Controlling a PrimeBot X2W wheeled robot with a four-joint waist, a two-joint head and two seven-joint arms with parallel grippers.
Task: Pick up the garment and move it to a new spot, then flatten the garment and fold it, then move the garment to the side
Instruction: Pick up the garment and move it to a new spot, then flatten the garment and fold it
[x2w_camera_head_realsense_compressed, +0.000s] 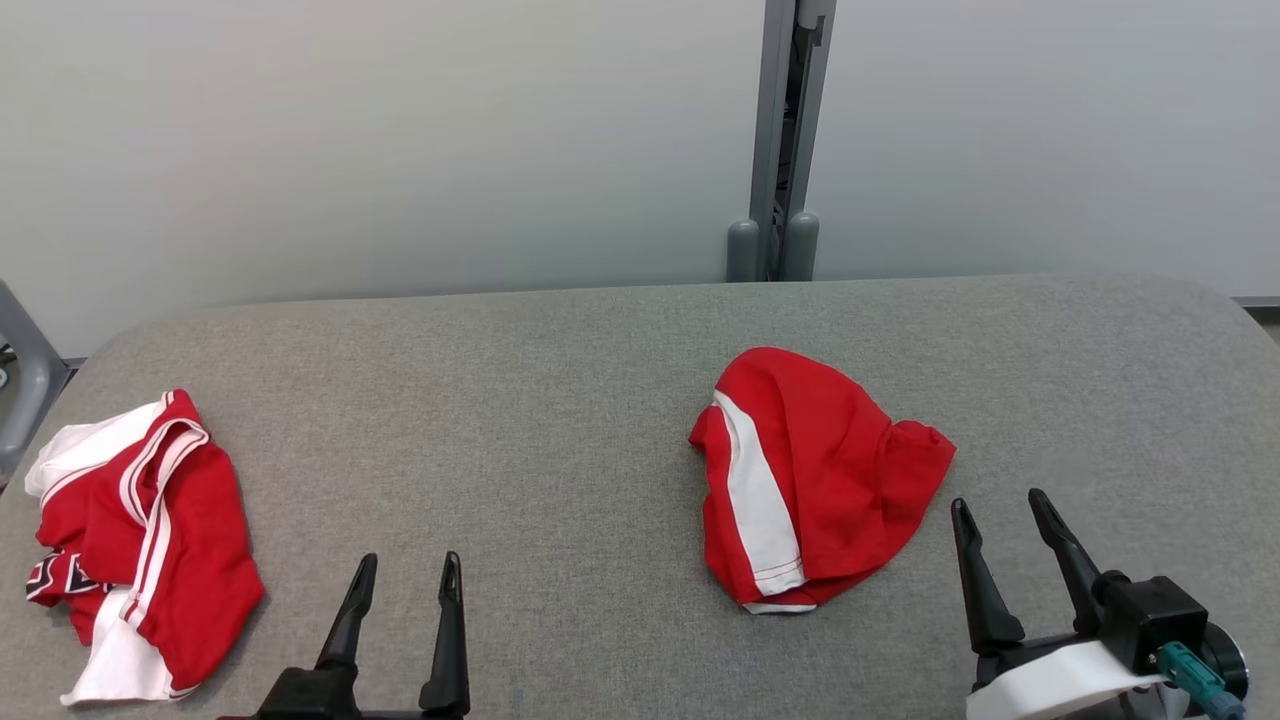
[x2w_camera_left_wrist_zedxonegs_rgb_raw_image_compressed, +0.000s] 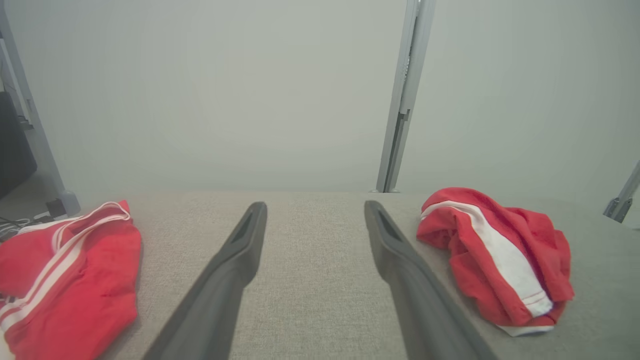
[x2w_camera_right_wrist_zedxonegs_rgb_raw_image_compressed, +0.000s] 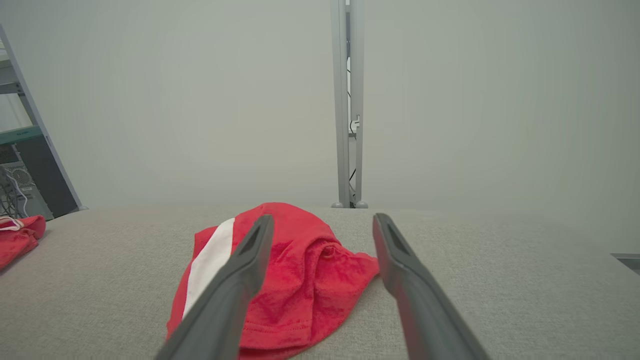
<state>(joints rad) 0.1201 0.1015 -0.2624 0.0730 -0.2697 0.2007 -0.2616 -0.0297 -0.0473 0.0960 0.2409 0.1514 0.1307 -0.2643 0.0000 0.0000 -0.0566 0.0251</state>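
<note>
A crumpled red garment (x2w_camera_head_realsense_compressed: 820, 470) with a white stripe lies in a heap on the grey table (x2w_camera_head_realsense_compressed: 520, 400), right of centre. My right gripper (x2w_camera_head_realsense_compressed: 998, 500) stands open just to its right, fingertips level with the heap's lower right edge and apart from the cloth. In the right wrist view the garment (x2w_camera_right_wrist_zedxonegs_rgb_raw_image_compressed: 300, 285) lies behind the left finger and into the gap of the open gripper (x2w_camera_right_wrist_zedxonegs_rgb_raw_image_compressed: 322, 217). My left gripper (x2w_camera_head_realsense_compressed: 410, 560) is open near the front edge, left of centre, with bare table between its fingers (x2w_camera_left_wrist_zedxonegs_rgb_raw_image_compressed: 314, 205); the garment (x2w_camera_left_wrist_zedxonegs_rgb_raw_image_compressed: 500, 255) lies to its right.
A second red and white garment (x2w_camera_head_realsense_compressed: 150, 540) lies bunched at the table's left end, also seen in the left wrist view (x2w_camera_left_wrist_zedxonegs_rgb_raw_image_compressed: 65, 280). A grey post (x2w_camera_head_realsense_compressed: 785, 150) stands behind the table against a pale wall. A grey frame (x2w_camera_head_realsense_compressed: 20, 370) sits off the left edge.
</note>
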